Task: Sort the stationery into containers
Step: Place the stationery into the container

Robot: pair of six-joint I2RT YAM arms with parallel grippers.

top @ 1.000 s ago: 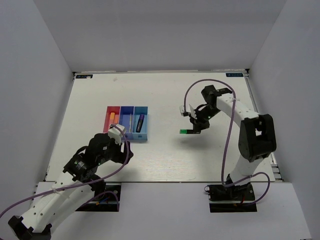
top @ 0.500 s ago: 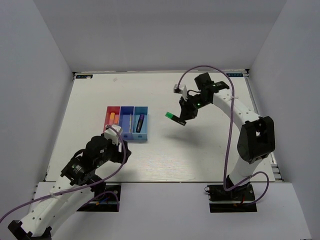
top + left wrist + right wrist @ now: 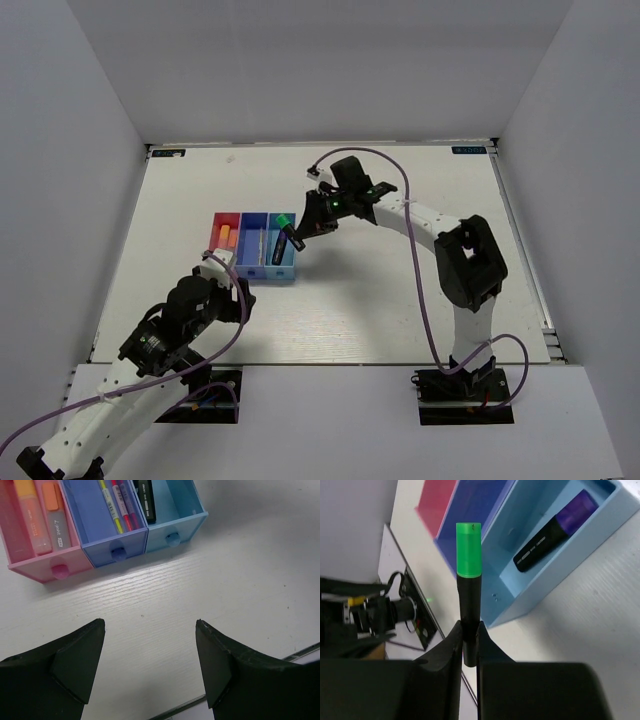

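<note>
Most of the sorting looks done. The pink bin (image 3: 75, 557) holds two orange markers (image 3: 55, 517), the dark blue bin (image 3: 135, 542) holds several thin pens (image 3: 120, 507), and the light blue bin (image 3: 192, 524) holds a black highlighter with a purple end (image 3: 555, 530).

One piece is not yet in a bin: a black highlighter with a green cap (image 3: 469, 592). The right end effector (image 3: 470, 640) is clamped narrowly on its tail, with the cap pointing away from the fingers. In the overhead view it hangs above the light blue bin. It appears to be the last piece out, so what is left is probably to lower and release it there.

The purple-ended highlighter lies diagonally across that bin's floor and takes up part of the room. The bin's walls stand close on either side of the drop.

The left end effector (image 3: 150, 630) is spread wide and holds nothing. It hovers over the white surface (image 3: 400, 300) near the front of the bins, apart from them and out of the right arm's way.
</note>
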